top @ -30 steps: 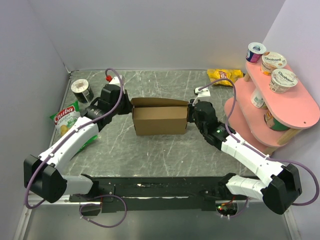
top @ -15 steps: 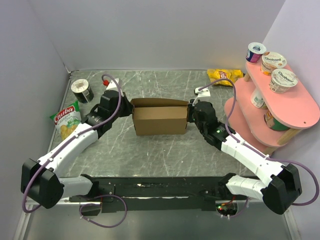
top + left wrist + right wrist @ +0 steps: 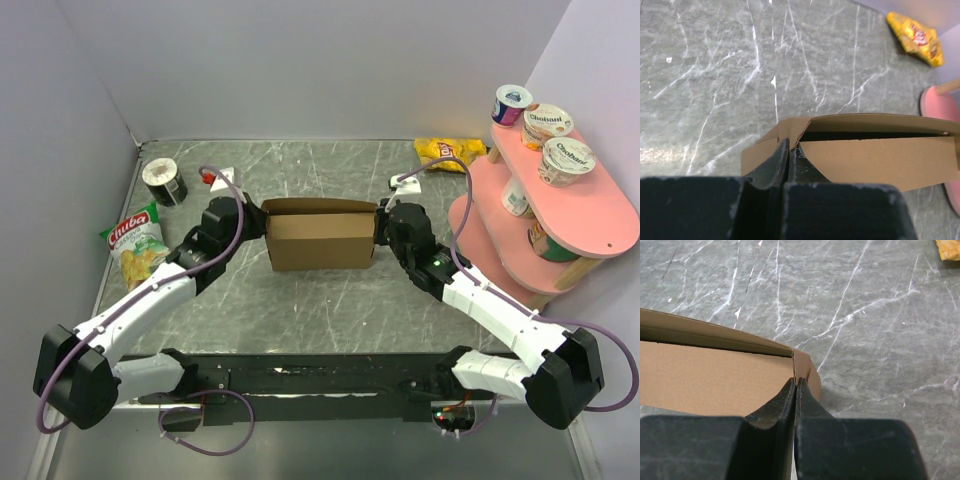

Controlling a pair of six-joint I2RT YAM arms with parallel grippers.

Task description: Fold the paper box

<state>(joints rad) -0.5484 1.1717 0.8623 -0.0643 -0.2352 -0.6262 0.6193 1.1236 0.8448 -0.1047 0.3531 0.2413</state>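
The paper box [image 3: 320,240] stood mid-way across the table [image 3: 300,310], already formed into a rectangular shell with its lid ajar. The left gripper [image 3: 250,212] and right gripper [image 3: 383,225], fingers pressed together and pinching the thin cardboard, met opposite end flaps. Tucking the ends and closing the lid appeared outstanding.

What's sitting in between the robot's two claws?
The brown paper box: the left claw is at one end, the right claw at the other. The top view shows it best.
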